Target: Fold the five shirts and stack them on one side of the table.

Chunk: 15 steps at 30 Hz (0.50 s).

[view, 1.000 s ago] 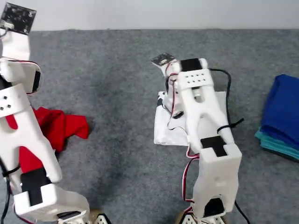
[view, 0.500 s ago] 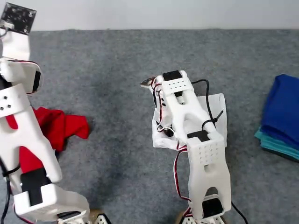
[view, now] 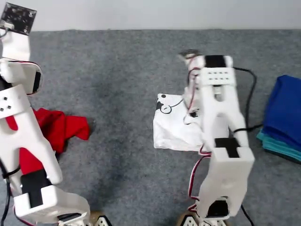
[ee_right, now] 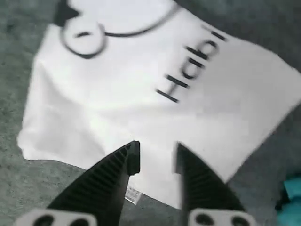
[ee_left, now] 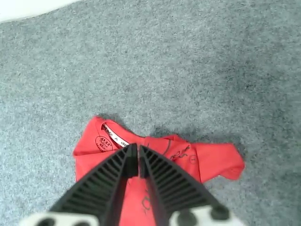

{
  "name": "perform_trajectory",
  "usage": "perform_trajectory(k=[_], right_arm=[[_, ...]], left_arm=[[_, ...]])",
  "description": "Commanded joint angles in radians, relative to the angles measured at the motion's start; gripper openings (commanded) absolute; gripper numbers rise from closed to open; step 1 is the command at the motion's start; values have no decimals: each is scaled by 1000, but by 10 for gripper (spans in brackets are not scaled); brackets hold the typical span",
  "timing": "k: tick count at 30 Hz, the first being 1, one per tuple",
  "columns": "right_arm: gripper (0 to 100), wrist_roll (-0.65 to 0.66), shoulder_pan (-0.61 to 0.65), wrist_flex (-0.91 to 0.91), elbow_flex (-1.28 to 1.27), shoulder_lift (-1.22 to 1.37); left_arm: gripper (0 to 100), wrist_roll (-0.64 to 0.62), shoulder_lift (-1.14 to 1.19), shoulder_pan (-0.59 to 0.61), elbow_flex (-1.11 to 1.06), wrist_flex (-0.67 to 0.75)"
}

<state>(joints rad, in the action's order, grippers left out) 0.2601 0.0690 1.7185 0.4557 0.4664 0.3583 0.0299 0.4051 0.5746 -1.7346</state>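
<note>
A crumpled red shirt (view: 66,127) lies at the left of the grey table. My left gripper (ee_left: 138,159) hangs high above the red shirt (ee_left: 188,157), shut with nothing in it. A folded white shirt (view: 176,127) with black print lies in the middle. The right arm (view: 216,94) stands over its right part. My right gripper (ee_right: 157,157) is open just above the white shirt (ee_right: 141,94), near one folded edge; nothing is between its fingers. A stack of folded shirts, blue (view: 284,110) on teal (view: 277,145), sits at the right edge.
Grey carpet-like cloth (view: 117,70) covers the table, bare between the red and white shirts and along the back. A pale wall runs behind the table's far edge. The left arm's white links (view: 28,141) cover part of the red shirt.
The right arm swung left and toward the near side over the white shirt, then right and farther back, uncovering the shirt's printed left part. The left arm has kept still.
</note>
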Motion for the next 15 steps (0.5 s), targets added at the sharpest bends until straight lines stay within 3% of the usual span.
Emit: perform_trajectory(k=[1,9,15], right_arm=[[310,-109,-62,5,26,-39],[311,-262,-105,-82,26,82],[311,-281,-122,-133,26,206]], left_arm=[[14,3,-52,-2,4,-21],[14,5,-52,2,2,-21],[14,5,-52,3,2,-21]])
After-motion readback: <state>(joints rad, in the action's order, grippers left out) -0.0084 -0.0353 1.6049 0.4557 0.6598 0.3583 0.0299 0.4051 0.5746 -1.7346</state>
